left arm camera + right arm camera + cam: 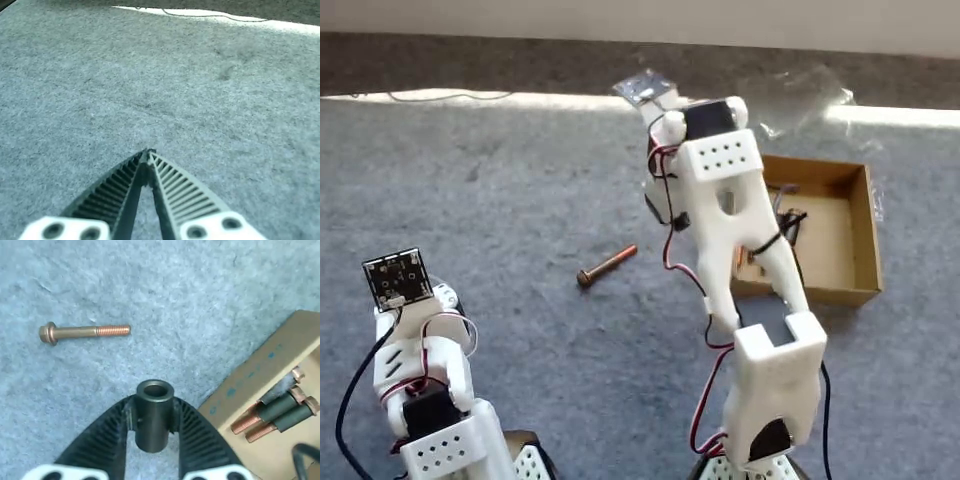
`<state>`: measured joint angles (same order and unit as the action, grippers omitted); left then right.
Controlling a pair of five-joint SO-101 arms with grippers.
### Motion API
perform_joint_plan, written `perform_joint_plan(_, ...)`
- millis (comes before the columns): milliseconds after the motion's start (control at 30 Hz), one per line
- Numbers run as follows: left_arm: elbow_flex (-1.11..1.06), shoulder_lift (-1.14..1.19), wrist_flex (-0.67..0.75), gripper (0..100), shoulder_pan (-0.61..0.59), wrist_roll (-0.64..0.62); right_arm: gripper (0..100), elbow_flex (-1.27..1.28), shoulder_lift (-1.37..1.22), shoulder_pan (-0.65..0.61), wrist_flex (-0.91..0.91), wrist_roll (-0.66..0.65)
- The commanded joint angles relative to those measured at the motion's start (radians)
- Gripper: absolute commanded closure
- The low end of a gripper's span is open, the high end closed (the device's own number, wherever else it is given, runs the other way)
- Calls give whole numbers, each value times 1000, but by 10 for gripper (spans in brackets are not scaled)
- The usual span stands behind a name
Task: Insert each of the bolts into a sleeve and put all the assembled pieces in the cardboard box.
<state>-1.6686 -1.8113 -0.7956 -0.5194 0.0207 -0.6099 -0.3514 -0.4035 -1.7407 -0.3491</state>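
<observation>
Right gripper (154,408): jaws clamped on a dark sleeve (154,416), one jaw on each flank. The sleeve is held across the jaw tips with its open bore facing outward, unobstructed. Judgement: this grip keeps the hole free so a bolt can be fed in from the front.

Loose bolt (82,332) lies flat on the grey carpet (210,300), ahead of the right jaws and well apart from them, on the side away from the box. Head and threaded end are both exposed, so either could be picked up.

Cardboard box (260,385) sits just beside the right jaws on the opposite side. Three assembled pieces (280,412) lie inside it, copper ends poking out of dark sleeves. Judgement: one pairing remains.

Right arm (730,200) stretches forward from its base, wrist angled down at the carpet between bolt and box.

Left gripper (148,152): jaws pressed together, nothing between them, bare carpet beyond the tips. Left arm (430,400) is folded back by its base, well apart from the bolt (607,266).
</observation>
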Motion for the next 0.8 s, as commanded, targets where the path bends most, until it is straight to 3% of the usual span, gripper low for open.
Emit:
perform_joint_plan(0,-2,-12,20,995,13,6,995,-38,183,7,-21,17)
perform_joint_plan(467,-4,-10,18,995,73,6,995,321,822,13,-2,17)
perform_joint_plan(767,-16,-10,20,995,73,6,995,687,1190,13,179,17)
